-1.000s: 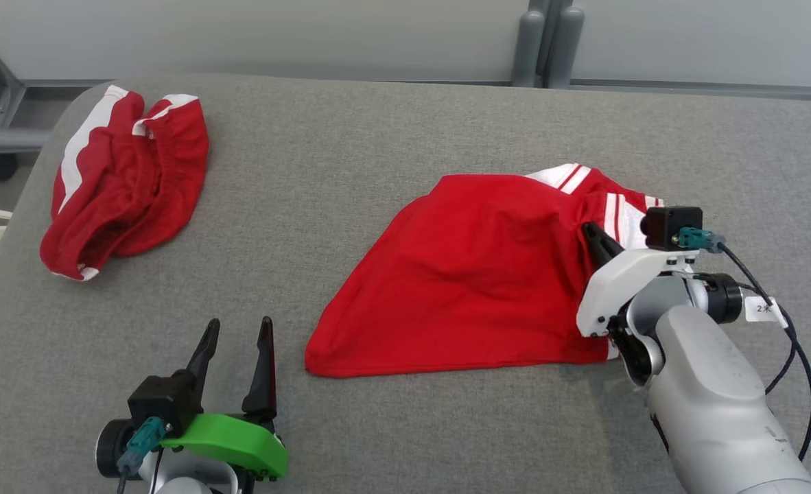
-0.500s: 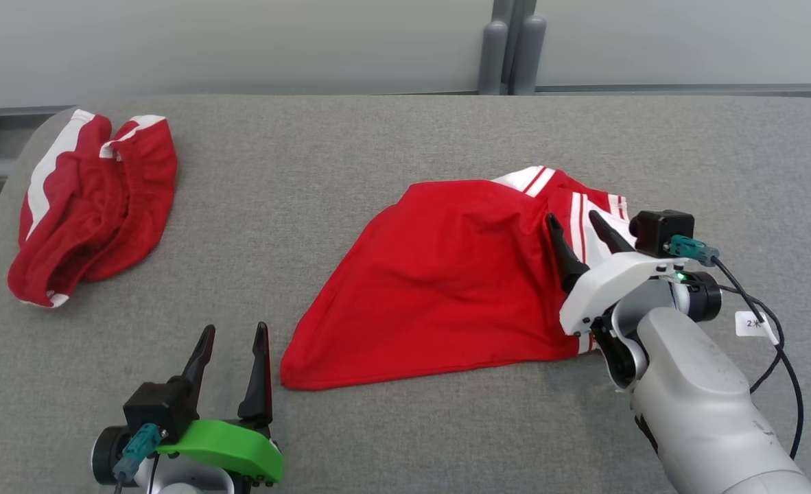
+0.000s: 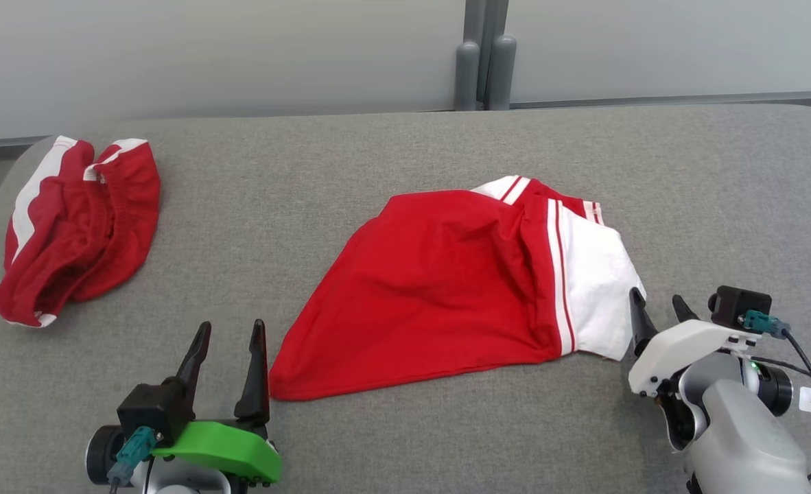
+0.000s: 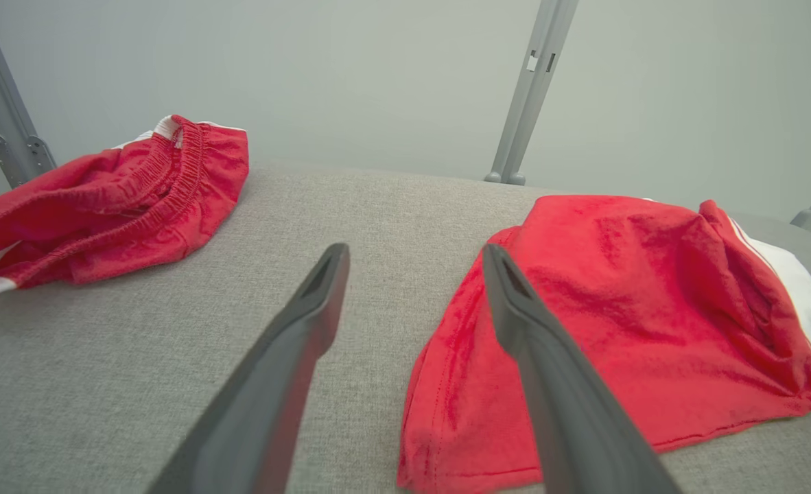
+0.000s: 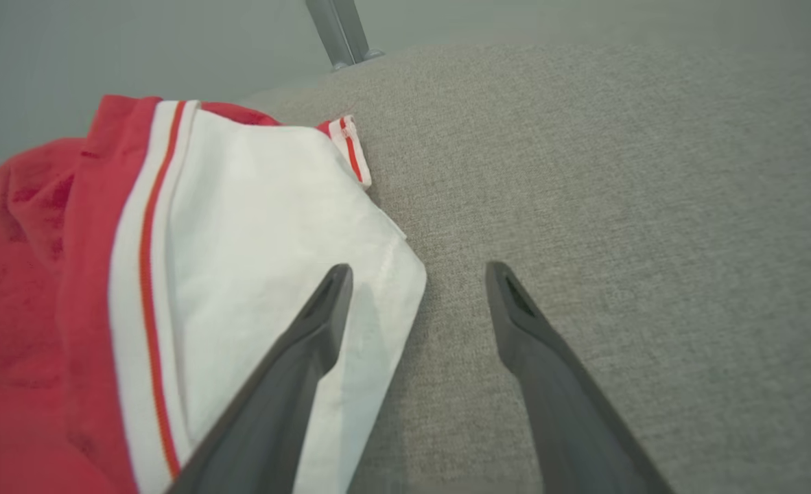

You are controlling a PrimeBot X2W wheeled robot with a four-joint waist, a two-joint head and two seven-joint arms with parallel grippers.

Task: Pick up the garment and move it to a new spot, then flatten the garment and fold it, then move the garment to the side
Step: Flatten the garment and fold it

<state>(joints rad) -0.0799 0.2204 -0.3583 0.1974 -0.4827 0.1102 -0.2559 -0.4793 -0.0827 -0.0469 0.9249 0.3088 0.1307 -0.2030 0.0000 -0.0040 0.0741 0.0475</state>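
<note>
Now the garment [image 3: 447,295] lies in the middle of the grey counter [image 3: 309,171]. It is mostly red, with a white part and stripes on its right side. It is not flat yet: a fold of red cloth stands up near the stripes.

The right tool [image 3: 654,298] is spread wide and holds nothing. It sits just beside the white corner. In the right wrist view, one finger is over the white cloth and the other is over bare counter. I think it is there so it can pinch that corner and pull it straight.

The left tool [image 3: 231,326] is spread too, and empty. It hovers near the closest red corner, maybe to grab that side. Some bunched-up red shorts [image 3: 76,226] lie far off at the left edge, out of the way.
</note>
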